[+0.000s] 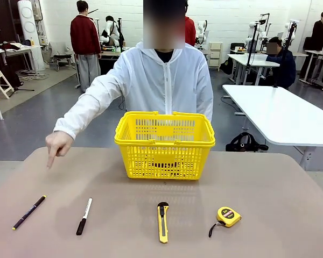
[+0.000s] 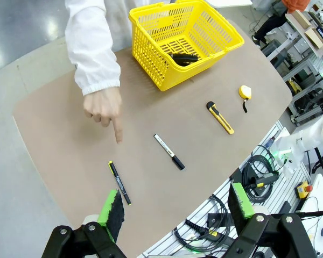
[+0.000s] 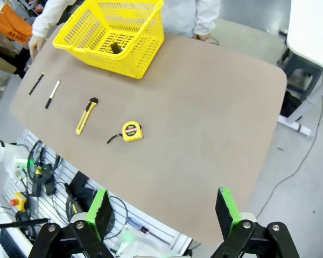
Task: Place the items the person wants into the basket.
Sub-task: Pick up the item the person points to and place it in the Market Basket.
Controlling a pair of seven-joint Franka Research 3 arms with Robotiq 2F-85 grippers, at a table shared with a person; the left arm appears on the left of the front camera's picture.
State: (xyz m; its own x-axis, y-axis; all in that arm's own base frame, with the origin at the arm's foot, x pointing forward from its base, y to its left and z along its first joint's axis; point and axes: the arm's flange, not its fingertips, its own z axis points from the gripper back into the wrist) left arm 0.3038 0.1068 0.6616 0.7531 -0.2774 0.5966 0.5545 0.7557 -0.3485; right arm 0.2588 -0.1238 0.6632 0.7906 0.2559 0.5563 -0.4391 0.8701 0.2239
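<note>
Front view: the person's hand (image 1: 58, 144) points at the pen (image 1: 29, 212), lying left of the basket (image 1: 164, 161), slanting, yellow end maybe at the far tip. Left wrist view: the left gripper (image 2: 176, 203) hangs wide open, high and short of the pen; next it should reach forward and down and pinch across it. Right wrist view: the right gripper (image 3: 163, 207) is open, empty.

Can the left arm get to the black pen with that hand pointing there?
Probably yes: the left gripper is open, the black pen lies just ahead of it, and the person's hand points from beyond, clear of the pen.
</note>
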